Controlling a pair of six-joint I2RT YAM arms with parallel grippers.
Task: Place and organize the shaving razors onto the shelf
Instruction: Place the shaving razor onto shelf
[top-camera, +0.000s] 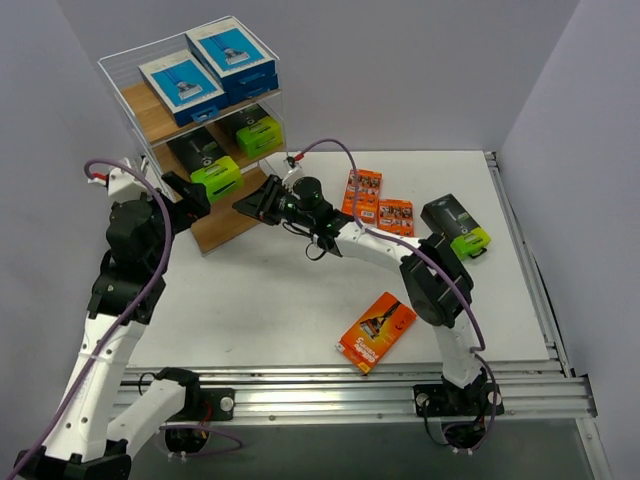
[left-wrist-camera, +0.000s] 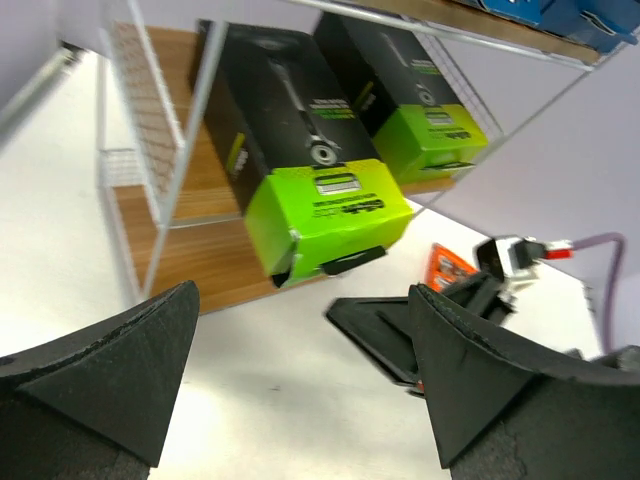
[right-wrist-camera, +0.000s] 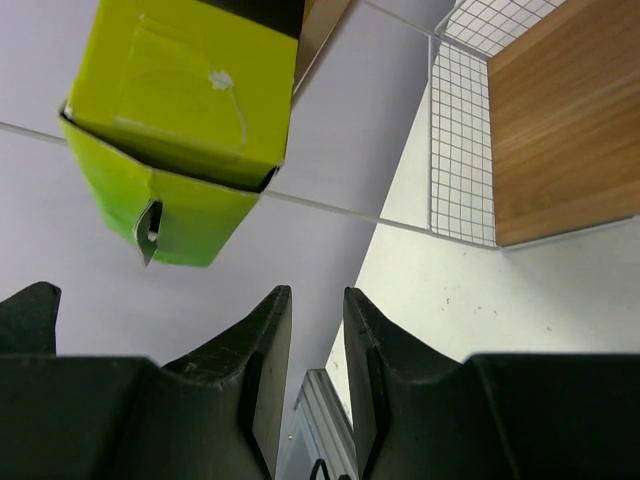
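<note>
Holds left gripper (left-wrist-camera: 300, 330) spread wide before the black-and-lime razor pack (left-wrist-camera: 325, 210) overhanging the shelf (top-camera: 145, 115) at its middle board, likely to square it, right gripper (right-wrist-camera: 317, 330) narrowly parted, empty, close beside.

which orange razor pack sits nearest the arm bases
The lone orange pack, angled near the front edge; the other two orange packs sit together farther back.

Left fingers (left-wrist-camera: 110, 360) spread wide and empty, right fingers (right-wrist-camera: 250, 350) narrowly parted, nothing between them.
</note>
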